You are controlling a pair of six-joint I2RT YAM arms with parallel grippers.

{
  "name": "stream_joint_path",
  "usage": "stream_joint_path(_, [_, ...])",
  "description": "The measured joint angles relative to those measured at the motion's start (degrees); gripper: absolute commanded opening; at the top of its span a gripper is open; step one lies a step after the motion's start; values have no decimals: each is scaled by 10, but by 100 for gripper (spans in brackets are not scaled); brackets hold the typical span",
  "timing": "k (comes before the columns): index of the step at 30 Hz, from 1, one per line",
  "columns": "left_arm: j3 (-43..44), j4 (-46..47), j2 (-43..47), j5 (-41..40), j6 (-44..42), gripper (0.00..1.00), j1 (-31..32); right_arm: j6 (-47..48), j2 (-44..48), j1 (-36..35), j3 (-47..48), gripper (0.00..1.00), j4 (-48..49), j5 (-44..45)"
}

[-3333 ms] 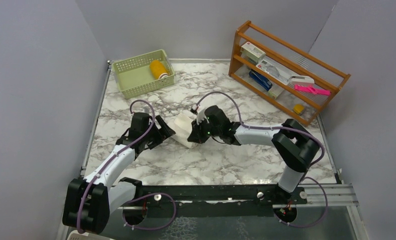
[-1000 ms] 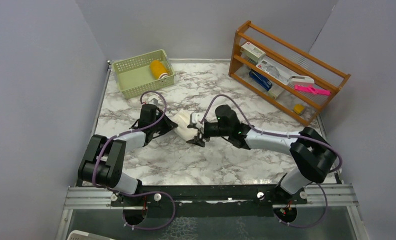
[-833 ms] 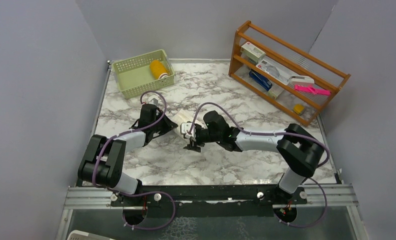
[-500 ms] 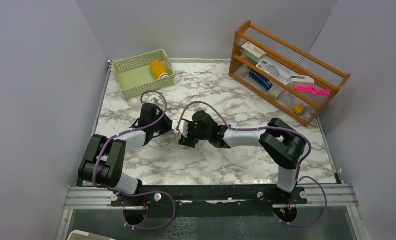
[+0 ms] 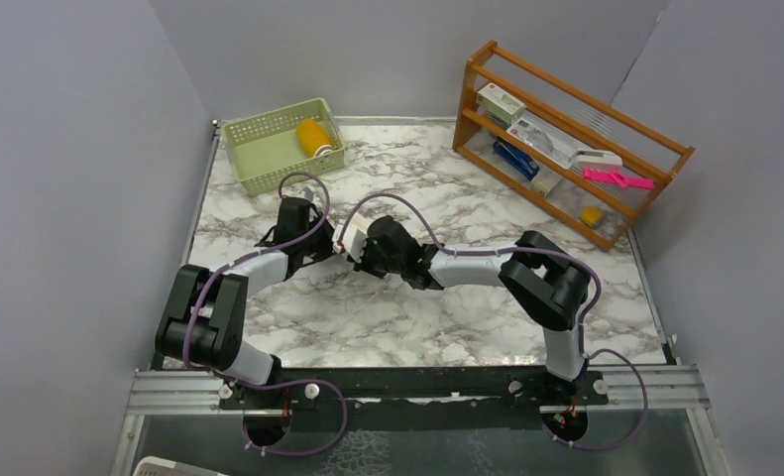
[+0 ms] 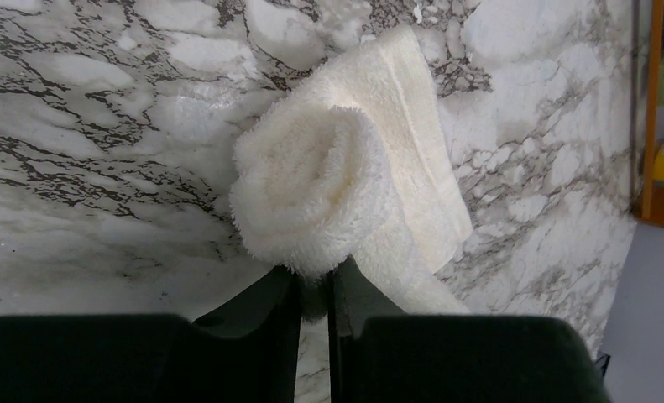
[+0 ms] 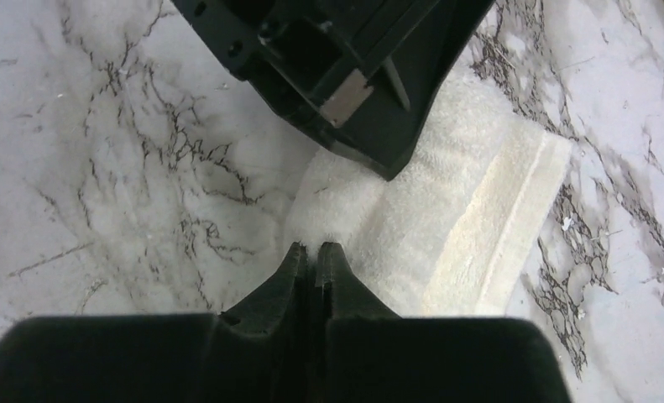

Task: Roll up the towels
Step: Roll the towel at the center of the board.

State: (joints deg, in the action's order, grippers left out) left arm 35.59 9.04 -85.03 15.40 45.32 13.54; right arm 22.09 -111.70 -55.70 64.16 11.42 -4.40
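The cream-white towel (image 6: 328, 180) lies rolled on the marble, with a loose flat flap (image 7: 471, 218) trailing off it. My left gripper (image 6: 312, 285) is shut on the near end of the roll. My right gripper (image 7: 311, 248) is shut too, its tips nipping the fluffy near edge of the same towel just below the left gripper's black body (image 7: 345, 67). From above, the two grippers (image 5: 326, 248) (image 5: 356, 255) meet over the towel (image 5: 345, 241) and hide most of it. The mustard-yellow towel (image 5: 314, 137) sits rolled in the green basket.
A green basket (image 5: 259, 164) stands at the back left. A wooden rack (image 5: 566, 109) with small boxes and tools stands at the back right. Grey walls close in the table on three sides.
My right gripper has shifted a little left at the towel, shut as before. The left gripper has moved to the towel and closed on it.
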Motion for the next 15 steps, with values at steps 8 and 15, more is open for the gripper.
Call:
stream_joint_path(8, [50,-72,30,16,-26,82,-25,-80,-23,11,53,1,-51,-21])
stream_joint_path(15, [74,-89,65,43,-37,83,-47,-202,-13,72,53,1,-53,-152])
